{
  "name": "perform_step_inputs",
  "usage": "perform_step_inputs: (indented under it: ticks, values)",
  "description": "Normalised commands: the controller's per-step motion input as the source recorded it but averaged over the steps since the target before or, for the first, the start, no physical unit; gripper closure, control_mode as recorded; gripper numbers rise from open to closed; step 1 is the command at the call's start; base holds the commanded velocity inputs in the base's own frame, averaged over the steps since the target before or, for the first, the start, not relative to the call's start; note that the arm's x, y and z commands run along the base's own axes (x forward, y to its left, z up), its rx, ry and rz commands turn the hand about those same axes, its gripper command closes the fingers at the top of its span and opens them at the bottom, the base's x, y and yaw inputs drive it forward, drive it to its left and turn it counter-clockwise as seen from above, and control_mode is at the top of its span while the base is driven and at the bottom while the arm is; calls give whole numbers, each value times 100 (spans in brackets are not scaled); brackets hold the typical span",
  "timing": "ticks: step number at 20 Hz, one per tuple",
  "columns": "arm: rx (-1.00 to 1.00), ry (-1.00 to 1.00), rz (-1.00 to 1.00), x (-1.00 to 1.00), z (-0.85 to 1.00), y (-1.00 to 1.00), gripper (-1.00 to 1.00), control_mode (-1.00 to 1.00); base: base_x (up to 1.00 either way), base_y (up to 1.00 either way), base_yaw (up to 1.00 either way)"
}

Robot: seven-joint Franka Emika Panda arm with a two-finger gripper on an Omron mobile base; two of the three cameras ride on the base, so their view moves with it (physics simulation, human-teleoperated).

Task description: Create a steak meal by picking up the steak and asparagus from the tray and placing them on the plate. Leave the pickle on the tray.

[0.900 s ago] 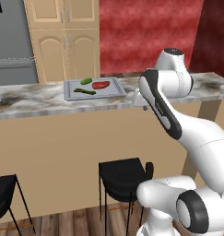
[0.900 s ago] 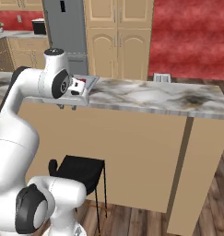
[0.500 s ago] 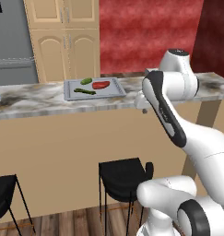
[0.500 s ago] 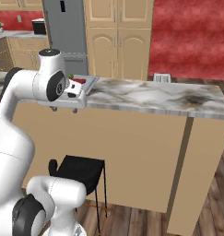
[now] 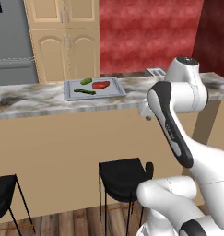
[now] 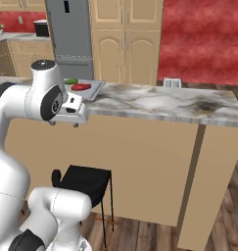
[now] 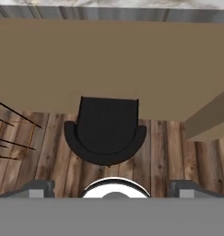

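The flat grey metal tray [image 5: 93, 88], at the marbled worktop's [image 5: 39, 99] eleven o'clock, carries the red steak [image 5: 100, 85], dark-green asparagus [image 5: 85, 91] and stubby pickle [image 5: 85, 81] untouched, because the fingers [image 7: 35, 188] stand spread, empty, facing the black stool [image 7: 105, 131].

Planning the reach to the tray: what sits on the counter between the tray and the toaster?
Nothing. In the left base view the marble counter lies bare between the tray and the toaster.
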Motion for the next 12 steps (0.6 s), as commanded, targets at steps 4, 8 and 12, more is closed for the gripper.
perform_step_inputs:
  ticks: [4,8,12]
  values:
    - [0,0,0,0,0,0,-100,100,-23,0,1]
    - [0,0,0,0,0,0,-100,100,-46,14,6]
    - [0,0,0,0,0,0,-100,100,-17,68,4]
